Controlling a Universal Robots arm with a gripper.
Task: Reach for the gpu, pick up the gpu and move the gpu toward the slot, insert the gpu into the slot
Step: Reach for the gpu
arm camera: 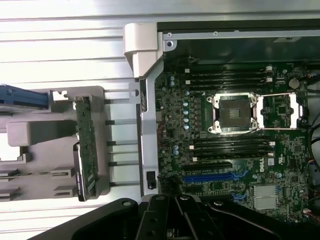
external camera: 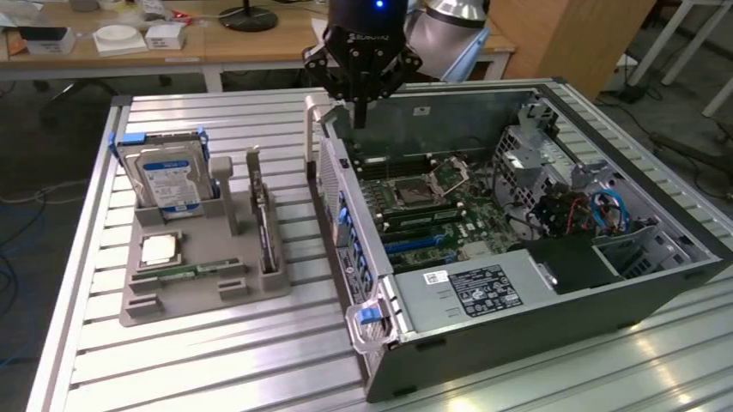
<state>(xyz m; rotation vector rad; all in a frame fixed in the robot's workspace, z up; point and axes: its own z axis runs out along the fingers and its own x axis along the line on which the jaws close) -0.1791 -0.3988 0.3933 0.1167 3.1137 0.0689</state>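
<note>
Ribbed aluminium surface [external camera: 206,360] w/ open grey PC case [external camera: 550,318] at ext. view's right, green motherboard [external camera: 441,206] inside. Grey plastic holder [external camera: 195,287] at left, just beside case. Black gripper [external camera: 359,118] over case's far edge, jaws together, clamped on nothing. Blue-labelled silver hard drive [external camera: 170,178] upright in holder. Thin dark gpu card [external camera: 266,232] on edge in holder, apart from gripper. Long blue plastic slot [external camera: 414,245] on motherboard, bare.

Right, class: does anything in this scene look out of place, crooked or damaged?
Nothing stands out. The gpu stands on edge in the grey holder, the hard drive sits upright in the same holder, and the case lies open on its side with no visible damage.
</note>
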